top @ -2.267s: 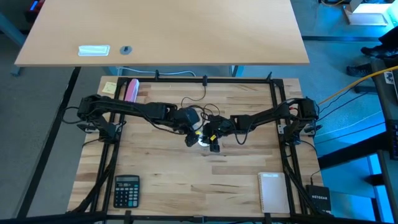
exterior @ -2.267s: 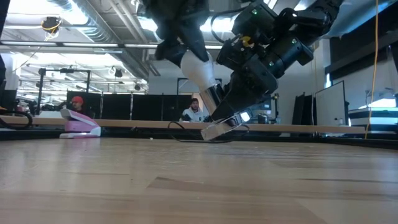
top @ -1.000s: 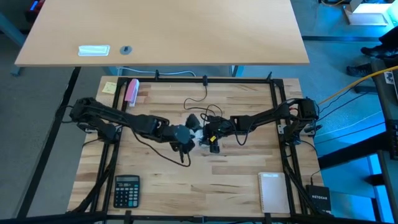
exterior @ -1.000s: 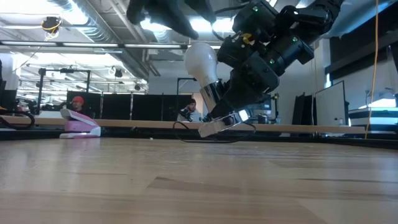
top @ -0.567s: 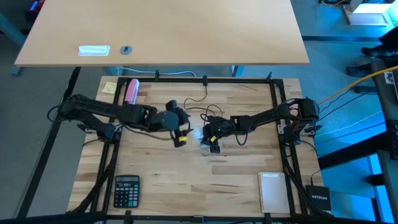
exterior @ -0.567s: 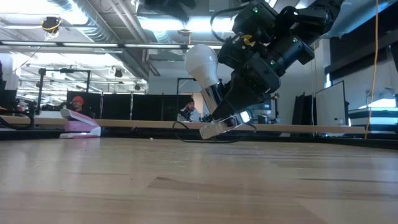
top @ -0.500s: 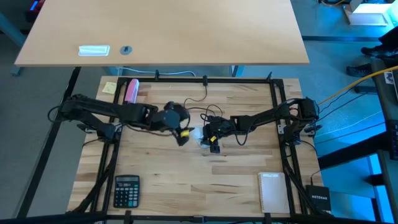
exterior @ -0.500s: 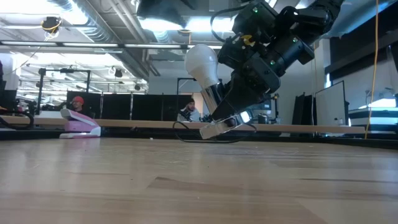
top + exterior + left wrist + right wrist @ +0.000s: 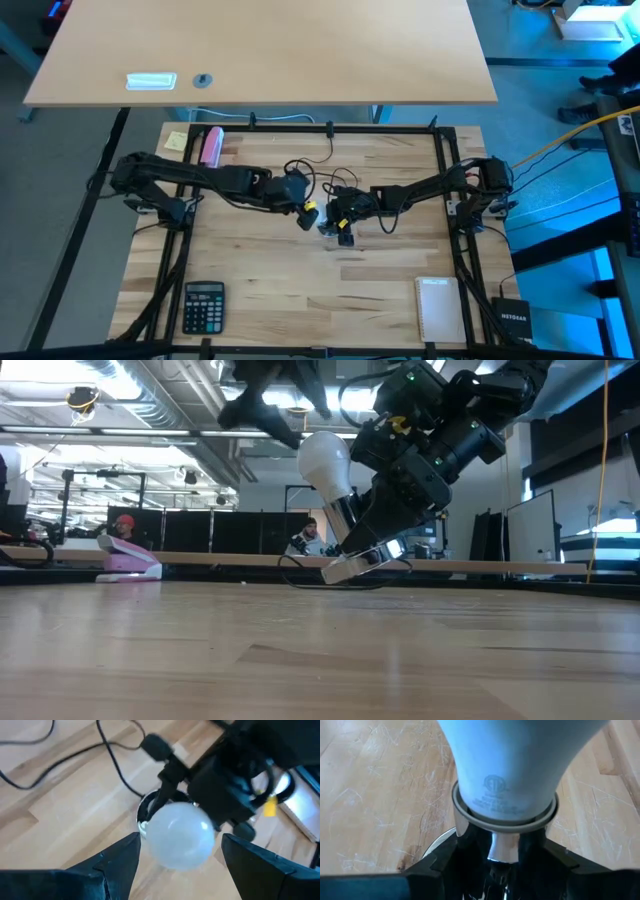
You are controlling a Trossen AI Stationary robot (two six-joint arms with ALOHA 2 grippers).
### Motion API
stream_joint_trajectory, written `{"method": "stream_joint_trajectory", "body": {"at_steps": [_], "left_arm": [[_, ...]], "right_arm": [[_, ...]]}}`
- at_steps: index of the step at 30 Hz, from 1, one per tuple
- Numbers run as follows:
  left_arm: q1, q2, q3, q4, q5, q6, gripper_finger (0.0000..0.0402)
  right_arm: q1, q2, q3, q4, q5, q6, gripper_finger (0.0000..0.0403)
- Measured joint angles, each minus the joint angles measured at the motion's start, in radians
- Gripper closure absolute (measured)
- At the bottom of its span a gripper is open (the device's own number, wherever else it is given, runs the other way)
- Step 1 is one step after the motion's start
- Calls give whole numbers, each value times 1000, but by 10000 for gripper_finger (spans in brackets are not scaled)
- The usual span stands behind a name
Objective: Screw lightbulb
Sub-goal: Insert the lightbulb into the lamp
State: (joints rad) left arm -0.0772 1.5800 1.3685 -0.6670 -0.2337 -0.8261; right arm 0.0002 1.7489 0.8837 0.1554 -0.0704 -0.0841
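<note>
The white lightbulb (image 9: 325,460) sits with its neck in the silver socket (image 9: 346,518). It also shows in the left wrist view (image 9: 180,836) and the right wrist view (image 9: 510,765). My right gripper (image 9: 338,225) is shut on the socket at the table's middle. My left gripper (image 9: 309,214) is open just left of it. Its two fingers stand on either side of the bulb's round top (image 9: 150,845) with small gaps showing, and in the low view they hang above the bulb (image 9: 285,415). My right gripper pinches the silver socket's body (image 9: 503,846) between its two fingers, just below the rim that rings the bulb's neck. It comes from the table's right, slanting down. The socket is tilted, with the bulb pointing up and toward the table's left.
A black cord (image 9: 322,163) loops behind the socket. A pink-and-white object (image 9: 211,145) lies at the far left, a calculator (image 9: 204,305) at the near left and a notebook (image 9: 437,308) at the near right. People sit in the room beyond (image 9: 123,523).
My left gripper has drawn off from the bulb toward the table's left and upward, turned about, then come back down with its open fingers on either side of the bulb's top. The bulb, the socket and my right gripper have stayed in place.
</note>
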Motion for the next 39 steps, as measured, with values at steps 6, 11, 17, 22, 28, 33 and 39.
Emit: {"method": "stream_joint_trajectory", "body": {"at_steps": [6,11,17,22,28,33,39], "left_arm": [[-2,57,0,8,6,-5,133],[-1,90,0,42,9,19,133],[2,96,0,51,10,86,137],[8,96,0,48,13,168,172],[11,96,0,49,15,489,209],[23,96,0,50,25,790,206],[33,96,0,63,21,1320,203]], "right_arm": [[-1,0,-1,-3,0,-1,223],[-1,1,-3,-14,0,-2,223],[-1,2,-3,-12,1,-1,223],[-2,2,-3,-11,9,-3,223],[-1,2,-3,-5,11,-17,223],[-1,2,-3,-3,10,-23,223],[-2,2,-3,-7,7,-4,223]]}}
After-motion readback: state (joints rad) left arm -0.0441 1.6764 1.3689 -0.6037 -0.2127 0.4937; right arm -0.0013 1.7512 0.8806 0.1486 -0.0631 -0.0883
